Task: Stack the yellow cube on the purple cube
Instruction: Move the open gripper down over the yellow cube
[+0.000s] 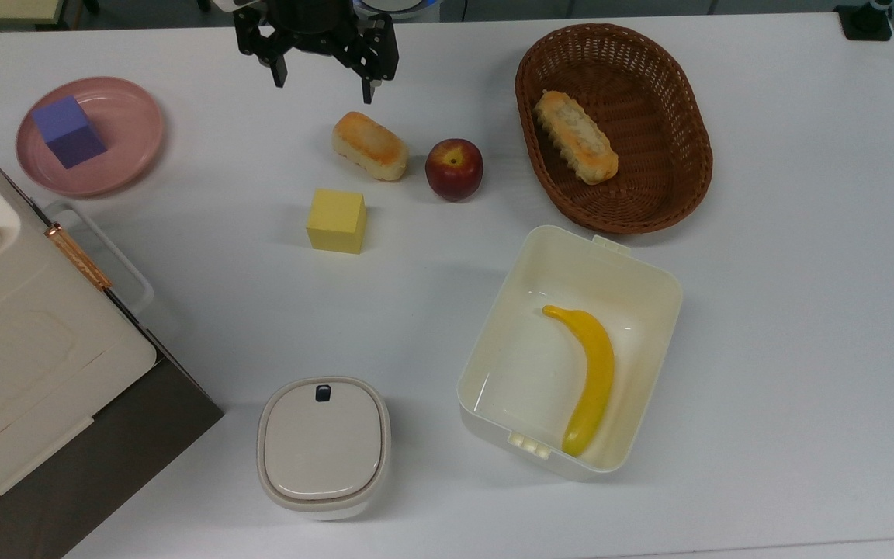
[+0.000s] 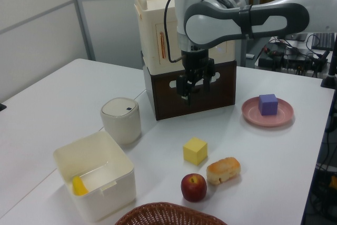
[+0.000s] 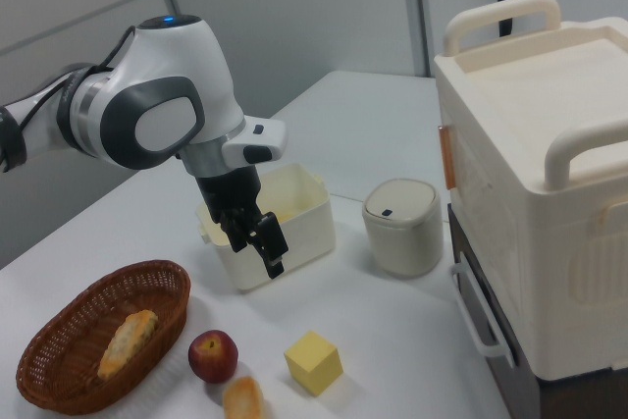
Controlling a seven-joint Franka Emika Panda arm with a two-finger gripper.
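While the black two-finger gripper (image 1: 323,78) hangs above the white table (image 1: 765,310) with its fingers spread apart and nothing between them, the matte pale-yellow cube (image 1: 336,220) sits untouched on the bare surface below, toward the top view's bottom from the gripper. The matte violet-blue cube (image 1: 68,131) rests on a shallow pink plate (image 1: 133,124), well apart at the top view's left. The main hazard looks like crowding: a golden-brown bread roll (image 1: 369,146) lies just beside the yellow cube, with a red apple (image 1: 454,168) near it, so a descent drifting toward them could clip the roll or send the apple rolling. The yellow cube also sits slightly turned, and fingers that close across its corners instead of its flat faces may twist it or let it slip. Later, the purple cube's top offers only a small landing, so an off-centre release could tip the yellow cube onto the plate.
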